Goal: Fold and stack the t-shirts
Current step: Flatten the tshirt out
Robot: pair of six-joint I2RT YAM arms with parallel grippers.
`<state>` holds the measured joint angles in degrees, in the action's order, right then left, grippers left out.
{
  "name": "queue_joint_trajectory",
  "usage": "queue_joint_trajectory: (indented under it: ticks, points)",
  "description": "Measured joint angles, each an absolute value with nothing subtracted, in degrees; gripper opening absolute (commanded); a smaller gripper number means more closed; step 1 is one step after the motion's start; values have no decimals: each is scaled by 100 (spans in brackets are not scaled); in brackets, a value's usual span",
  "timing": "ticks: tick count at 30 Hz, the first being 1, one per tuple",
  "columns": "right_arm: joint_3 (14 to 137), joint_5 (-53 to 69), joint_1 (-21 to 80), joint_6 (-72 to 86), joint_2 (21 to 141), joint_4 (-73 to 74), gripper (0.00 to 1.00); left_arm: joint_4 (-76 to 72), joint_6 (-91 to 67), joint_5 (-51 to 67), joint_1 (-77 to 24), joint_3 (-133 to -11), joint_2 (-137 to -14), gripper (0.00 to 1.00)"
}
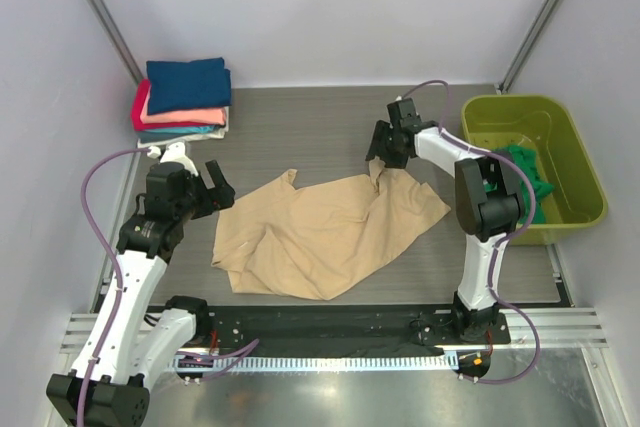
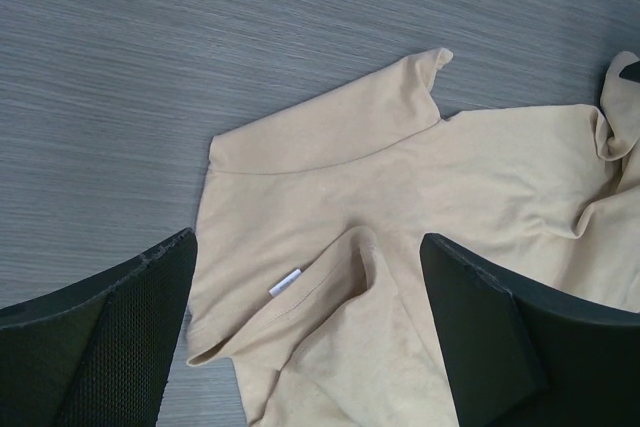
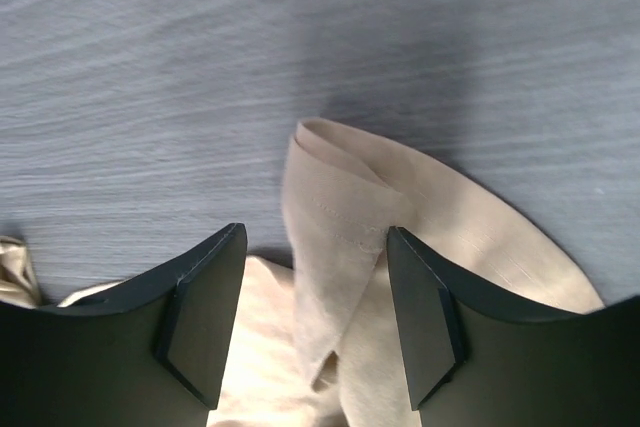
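A tan t-shirt [image 1: 330, 232] lies crumpled and spread in the middle of the table. My left gripper [image 1: 215, 187] is open and empty, hovering above the shirt's left edge. In the left wrist view [image 2: 305, 247] its jaws frame a sleeve and a small white label [image 2: 285, 282] on the tan cloth [image 2: 420, 187]. My right gripper [image 1: 385, 152] is open over the shirt's far edge. In the right wrist view [image 3: 315, 237] a raised fold of tan cloth [image 3: 340, 217] stands between the jaws, against the right finger [image 3: 425, 317], not pinched.
A stack of folded t-shirts [image 1: 185, 97] sits at the back left, navy on top, then coral, red and teal. A lime-green tub [image 1: 480, 107] stands at the right with an emerald green shirt [image 1: 525, 162] inside. White walls enclose the table.
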<state>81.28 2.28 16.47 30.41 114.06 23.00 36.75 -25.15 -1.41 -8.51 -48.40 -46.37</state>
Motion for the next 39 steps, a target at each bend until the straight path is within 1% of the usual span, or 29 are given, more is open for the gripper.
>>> queue_joint_trajectory:
  ticks: [9, 14, 32, 36, 38, 39]
  points:
    - [8239, 613, 1693, 3179, 11476, 2018, 61, 3673, -2508, -139, -851, -4840, -4637, 92]
    - [8324, 788, 1761, 3188, 11476, 1844, 61, 3673, -2508, -137, -851, -4840, -4637, 92]
    - [8152, 587, 1826, 3146, 11476, 1756, 58, 3675, -2506, -134, -851, -4838, -4635, 92]
    - [8149, 513, 1828, 3118, 11476, 1758, 55, 3675, -2506, -134, -851, -4838, -4635, 91]
    - [8149, 504, 1826, 3105, 11476, 1756, 50, 3673, -2508, -134, -851, -4838, -4635, 92]
    - [8149, 504, 1826, 3094, 11476, 1758, 45, 3675, -2508, -134, -851, -4840, -4635, 91]
